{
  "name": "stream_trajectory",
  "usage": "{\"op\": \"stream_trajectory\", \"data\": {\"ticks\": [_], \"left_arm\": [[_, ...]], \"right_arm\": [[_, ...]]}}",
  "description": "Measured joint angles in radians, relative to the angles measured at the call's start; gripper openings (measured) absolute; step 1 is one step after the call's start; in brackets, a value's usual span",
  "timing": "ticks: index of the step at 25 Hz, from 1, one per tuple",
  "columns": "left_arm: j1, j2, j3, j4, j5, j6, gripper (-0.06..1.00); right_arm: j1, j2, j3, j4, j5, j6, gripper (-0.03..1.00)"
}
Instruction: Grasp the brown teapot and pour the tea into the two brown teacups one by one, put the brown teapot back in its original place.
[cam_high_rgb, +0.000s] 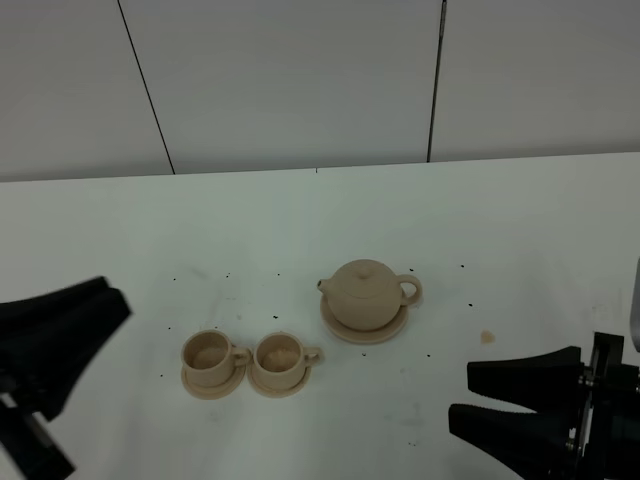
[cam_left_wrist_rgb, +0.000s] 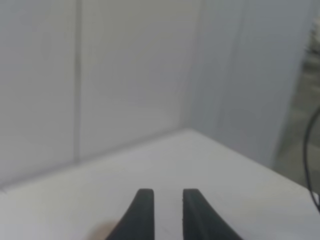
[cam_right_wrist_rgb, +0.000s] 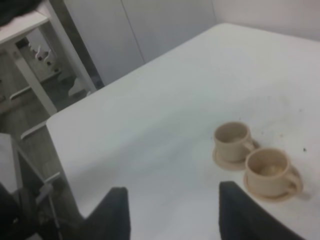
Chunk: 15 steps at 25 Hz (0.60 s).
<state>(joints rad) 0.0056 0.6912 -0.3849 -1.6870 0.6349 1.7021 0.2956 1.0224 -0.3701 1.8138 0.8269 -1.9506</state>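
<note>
The brown teapot stands upright with its lid on, on the wide round saucer near the middle of the white table, handle to the right. To its front left the two brown teacups sit side by side on their small saucers; the right wrist view shows them too. My right gripper is low at the front right, well short of the teapot, open wide and empty. My left gripper rests at the left edge, fingers a narrow gap apart, holding nothing.
Dark specks dot the white table, and a small tan crumb lies right of the teapot. The right wrist view shows the table's far edge, with floor and a white stand beyond. Grey wall panels rise behind the table.
</note>
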Motion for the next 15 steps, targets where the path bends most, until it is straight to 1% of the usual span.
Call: {"op": "stream_trajectory", "data": {"ticks": [2, 4, 5, 6, 7, 8, 9, 11, 12, 13, 14, 15], "left_arm": [[0.0, -0.108, 0.0, 0.007, -0.066, -0.055, 0.21], [0.0, -0.205, 0.0, 0.047, -0.142, -0.139, 0.21], [0.0, -0.254, -0.003, 0.091, -0.169, -0.199, 0.21], [0.0, -0.297, -0.011, 0.152, -0.195, -0.27, 0.21], [0.0, -0.328, -0.02, 0.233, -0.214, -0.336, 0.21], [0.0, -0.358, -0.036, 0.318, -0.224, -0.425, 0.21], [0.0, -0.38, -0.054, 0.435, -0.228, -0.524, 0.21], [0.0, -0.4, -0.095, 0.683, -0.218, -0.734, 0.21], [0.0, -0.402, -0.121, 0.829, -0.203, -0.863, 0.21], [0.0, -0.402, -0.147, 0.976, -0.174, -0.995, 0.21], [0.0, -0.402, -0.17, 1.118, -0.131, -1.102, 0.21], [0.0, -0.403, -0.199, 1.228, -0.085, -1.223, 0.21]], "right_arm": [[0.0, -0.001, -0.01, 0.0, 0.0, 0.0, 0.4], [0.0, -0.001, -0.016, 0.0, 0.0, -0.001, 0.4], [0.0, -0.001, -0.017, 0.0, -0.001, -0.001, 0.4], [0.0, -0.001, -0.018, 0.0, -0.003, -0.001, 0.4], [0.0, -0.001, -0.019, 0.0, -0.006, -0.001, 0.4], [0.0, -0.001, -0.019, 0.0, -0.009, -0.001, 0.4], [0.0, -0.001, -0.019, 0.0, -0.01, -0.001, 0.4], [0.0, -0.001, -0.019, 0.0, -0.01, -0.001, 0.4], [0.0, -0.001, -0.019, 0.0, -0.01, -0.001, 0.4], [0.0, -0.001, -0.019, 0.0, -0.01, -0.001, 0.4], [0.0, -0.001, -0.019, 0.0, -0.011, 0.0, 0.4], [0.0, -0.001, -0.019, 0.0, -0.012, 0.002, 0.4]]}}
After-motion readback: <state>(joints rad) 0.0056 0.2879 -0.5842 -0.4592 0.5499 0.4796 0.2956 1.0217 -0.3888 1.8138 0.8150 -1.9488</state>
